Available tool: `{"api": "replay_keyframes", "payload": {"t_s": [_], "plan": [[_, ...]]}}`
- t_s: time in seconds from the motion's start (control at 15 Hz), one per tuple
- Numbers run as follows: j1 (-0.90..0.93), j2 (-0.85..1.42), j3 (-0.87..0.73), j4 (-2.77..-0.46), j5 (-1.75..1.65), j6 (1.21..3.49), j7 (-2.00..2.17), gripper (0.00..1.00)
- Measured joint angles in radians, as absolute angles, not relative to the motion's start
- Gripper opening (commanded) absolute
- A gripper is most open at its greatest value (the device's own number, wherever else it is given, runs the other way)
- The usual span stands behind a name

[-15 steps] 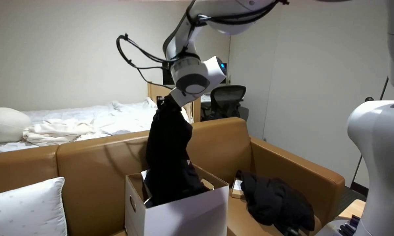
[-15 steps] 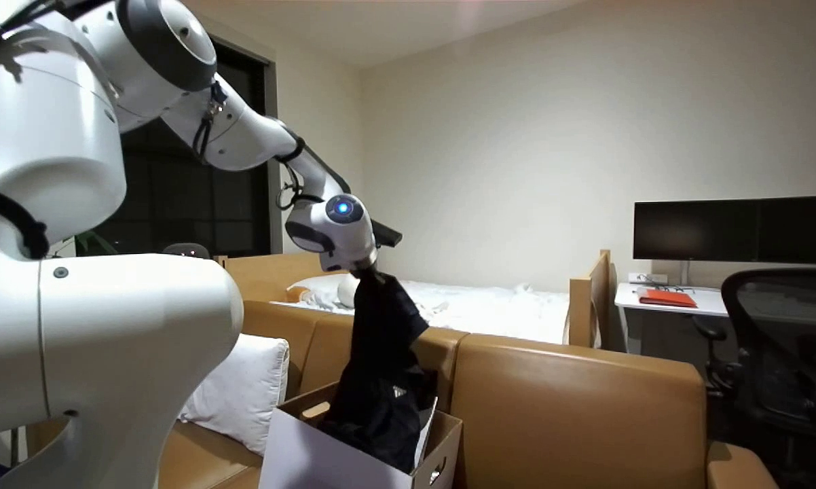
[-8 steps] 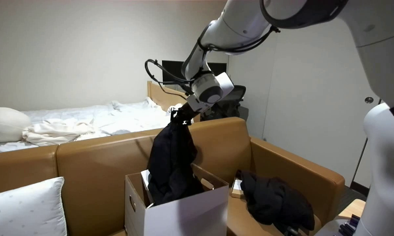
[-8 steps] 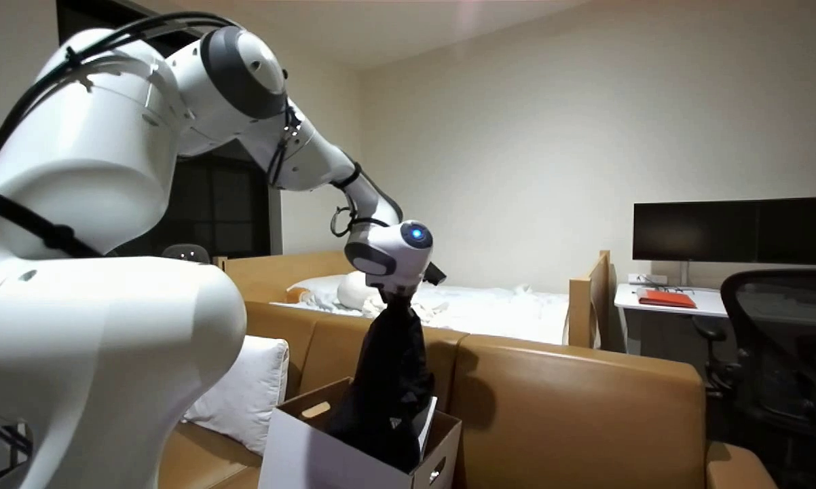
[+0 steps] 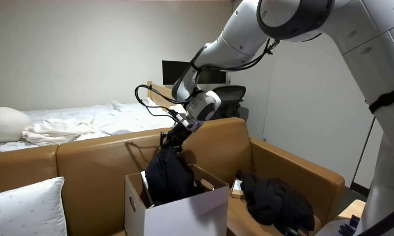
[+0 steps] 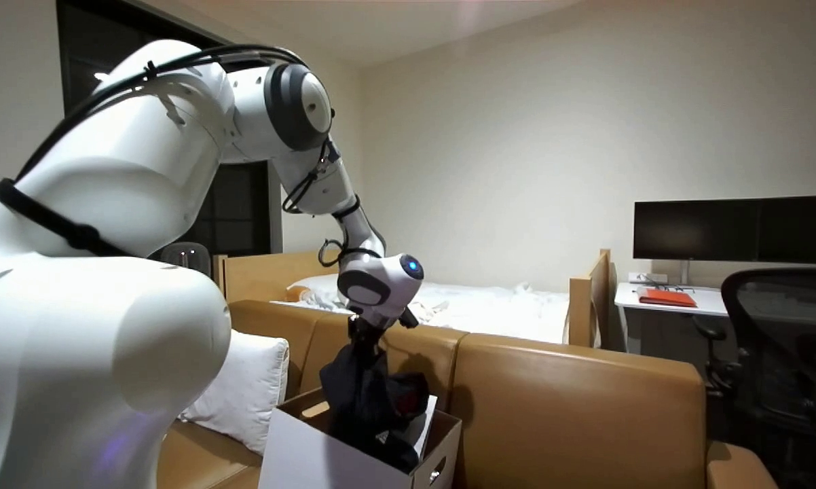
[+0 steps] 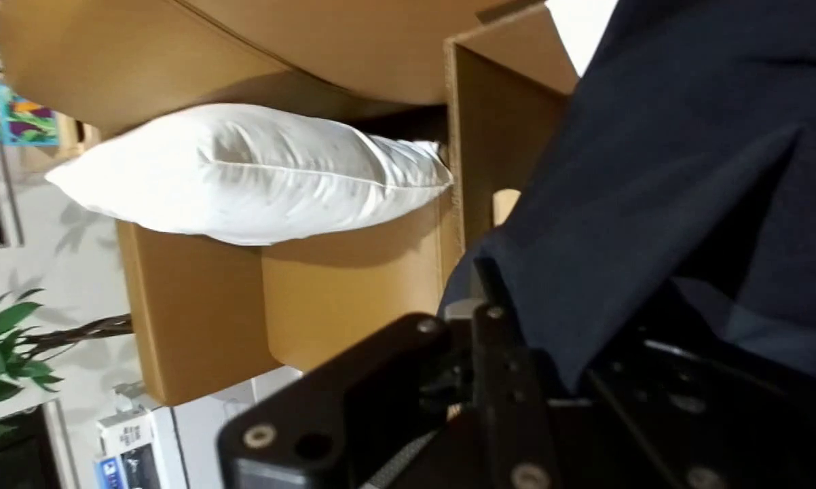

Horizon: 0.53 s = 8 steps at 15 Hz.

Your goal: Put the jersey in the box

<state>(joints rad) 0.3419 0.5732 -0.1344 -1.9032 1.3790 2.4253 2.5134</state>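
The jersey (image 5: 170, 178) is a dark navy-black garment with a small white logo (image 6: 383, 437). Its top is pinched in my gripper (image 5: 169, 149), and its lower part sits bunched inside the white cardboard box (image 5: 187, 216). In an exterior view my gripper (image 6: 367, 348) is just above the box (image 6: 313, 455), and the jersey (image 6: 359, 390) bulges sideways over the opening. In the wrist view the jersey (image 7: 652, 190) fills the right side and runs down between my fingers (image 7: 506, 394). The far finger is mostly hidden in dark cloth. The box's wall (image 7: 496, 129) shows beside it.
The box stands on a brown sofa (image 5: 95, 170) against its backrest. A white pillow (image 5: 26, 209) lies to one side. Another black garment (image 5: 277, 203) and a small flat box (image 5: 237, 190) lie on the other. A white sheet (image 6: 427, 428) stands inside the box.
My gripper has come down toward the box with the jersey in it. The hanging cloth has folded and sunk lower into the box. The box has not moved.
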Motion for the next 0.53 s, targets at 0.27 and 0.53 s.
{"api": "replay_keyframes", "payload": {"t_s": [0.27,0.53], "plan": [[0.394,0.629,-0.197,-1.92,1.241,2.569,2.61,0.01],[0.564,0.713,-0.439,-1.969,1.26,2.586,2.608,0.01]]}}
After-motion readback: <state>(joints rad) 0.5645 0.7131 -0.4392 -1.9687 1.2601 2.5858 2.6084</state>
